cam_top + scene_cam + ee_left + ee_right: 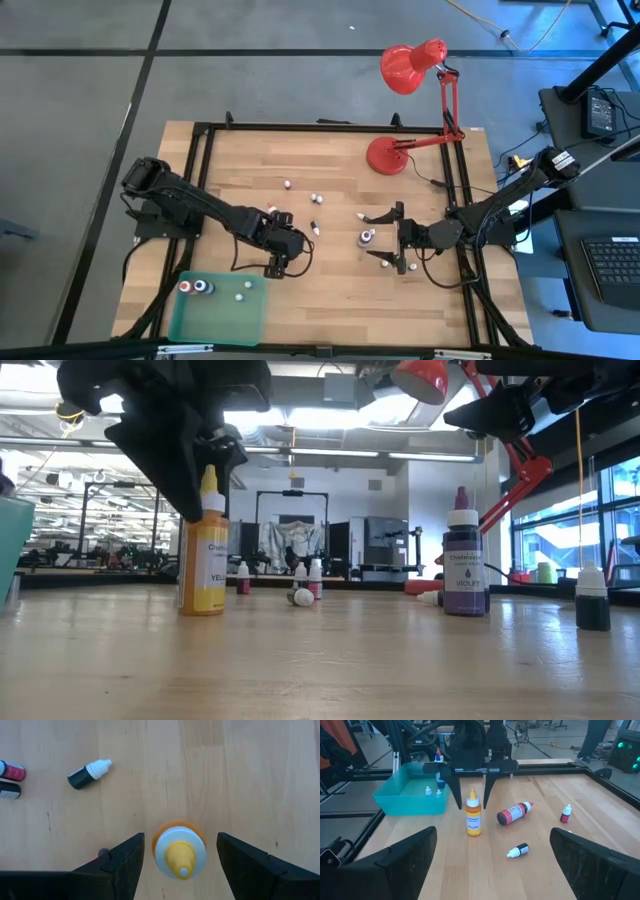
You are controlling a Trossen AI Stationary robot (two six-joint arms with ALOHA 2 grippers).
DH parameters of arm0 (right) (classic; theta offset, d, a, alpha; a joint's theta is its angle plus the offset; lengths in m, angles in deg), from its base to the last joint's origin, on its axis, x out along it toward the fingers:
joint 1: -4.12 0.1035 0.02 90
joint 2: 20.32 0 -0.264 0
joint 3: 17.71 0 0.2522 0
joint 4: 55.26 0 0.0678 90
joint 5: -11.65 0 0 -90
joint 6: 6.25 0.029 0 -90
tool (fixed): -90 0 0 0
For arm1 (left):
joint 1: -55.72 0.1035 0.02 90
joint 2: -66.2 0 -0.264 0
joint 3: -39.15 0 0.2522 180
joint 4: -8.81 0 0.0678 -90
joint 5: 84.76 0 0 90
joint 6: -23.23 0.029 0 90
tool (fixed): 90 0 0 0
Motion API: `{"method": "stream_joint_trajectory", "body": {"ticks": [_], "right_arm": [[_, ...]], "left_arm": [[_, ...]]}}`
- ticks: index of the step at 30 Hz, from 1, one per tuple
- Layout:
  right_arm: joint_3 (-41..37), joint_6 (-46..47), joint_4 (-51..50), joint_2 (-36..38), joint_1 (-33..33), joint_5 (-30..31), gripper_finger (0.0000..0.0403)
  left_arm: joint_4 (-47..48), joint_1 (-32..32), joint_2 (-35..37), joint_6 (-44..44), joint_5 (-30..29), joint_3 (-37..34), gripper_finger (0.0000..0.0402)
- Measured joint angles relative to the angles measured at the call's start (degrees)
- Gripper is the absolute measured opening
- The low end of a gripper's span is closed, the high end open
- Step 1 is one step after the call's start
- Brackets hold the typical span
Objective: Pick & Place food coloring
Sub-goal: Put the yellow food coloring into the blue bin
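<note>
From above, the left tool (277,262) sits low in the middle-left of the frame, just up and right of the green tray (222,325) at the bottom left, which already holds a few small bottles; the right tool (385,240) waits right of centre with its fingers spread around a violet bottle (366,238), not touching it as far as I can tell. More tiny bottles lie scattered across the table (330,290) between the arms. At table height, the yellow food coloring bottle (203,550) stands upright at the left of the frame, its long axis vertical and its tip pointing up into the dark fingers hanging over it; the violet one stands right of centre. Looking down the left wrist, the yellow bottle's tip points straight at the lens at bottom centre, squarely between the two spread fingers (127,862), with clear wood showing either side, so the tool is released and not yet gripping. A small black bottle (88,773) lies on its side at upper left. From the right wrist, the same picture holds: the yellow bottle at centre, fingers straddling it, a red bottle (514,813) lying beside it. I'd judge this the approach to a grasp; next the fingers need to close on the bottle, then lift and carry it to the tray.
</note>
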Motion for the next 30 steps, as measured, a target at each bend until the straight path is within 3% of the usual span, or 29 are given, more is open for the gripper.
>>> {"method": "stream_joint_trajectory", "body": {"ticks": [18, 30], "right_arm": [[0.00, -0.11, -0.16, 0.00, -0.01, 0.02, 0.0390], [0.00, -0.16, -0.16, 0.00, 0.00, 0.04, 0.0390]], "left_arm": [[0.77, -0.01, 2.07, 0.00, -0.16, 0.28, 0.0237], [0.88, 0.01, 2.07, 0.00, 0.10, 0.28, 0.0150]]}}
